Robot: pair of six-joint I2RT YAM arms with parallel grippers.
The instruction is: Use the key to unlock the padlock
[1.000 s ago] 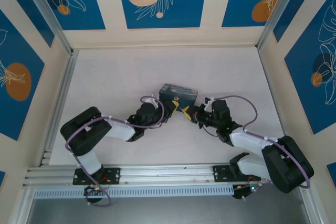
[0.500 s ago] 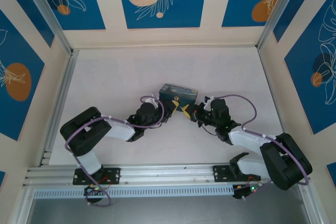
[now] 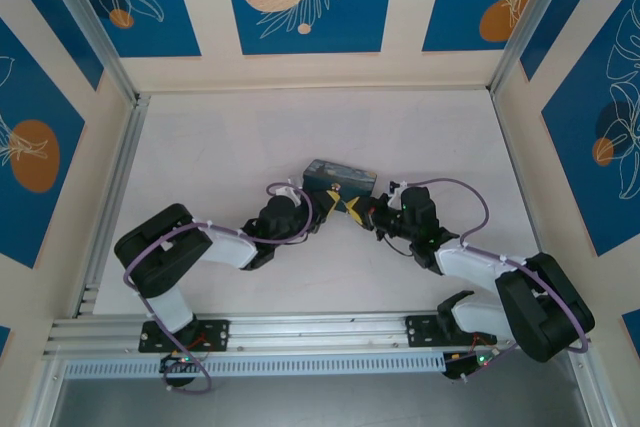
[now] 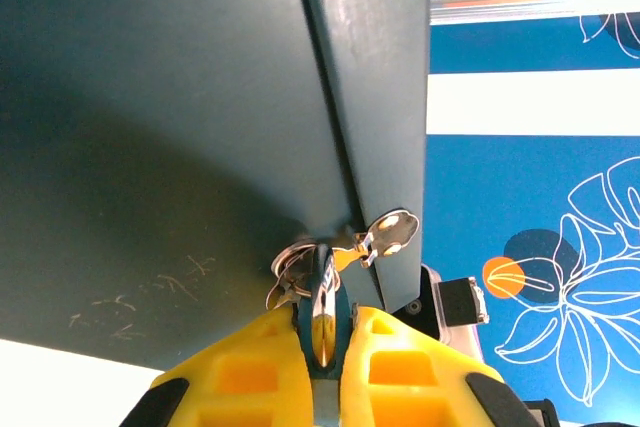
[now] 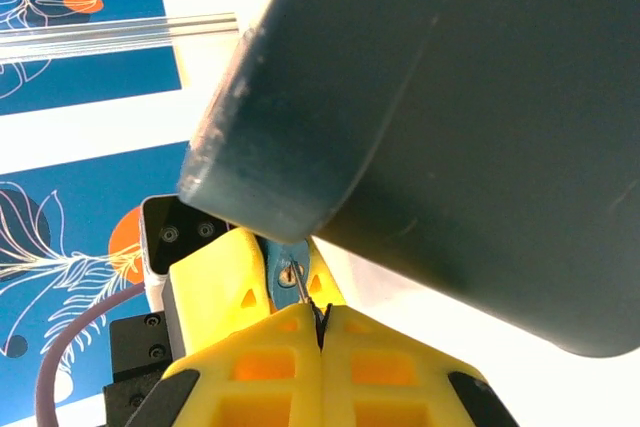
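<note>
Top external view has both arms bent inward so that the two hands meet just in front of the tin [image 3: 339, 178], which sits on the white surface [image 3: 220, 147]. Its lid carries a dark painted print, too small from up here to read any lettering. Left wrist view, up close: the left hand [image 4: 322, 329] is pinched narrow on the padlock [image 4: 321, 285], the blue-grey body held between the yellow fingers [image 4: 250, 377] right under the tin's dark edge, with a silvery metal tab [image 4: 387, 232] just beside it. Right wrist view: the right hand [image 5: 320, 327] is clamped fully together on the key [image 5: 301, 293], whose thin shaft reaches up to the keyhole in the padlock's face. I cannot tell whether it is in. One yellow finger of the left hand sits close behind.
</note>
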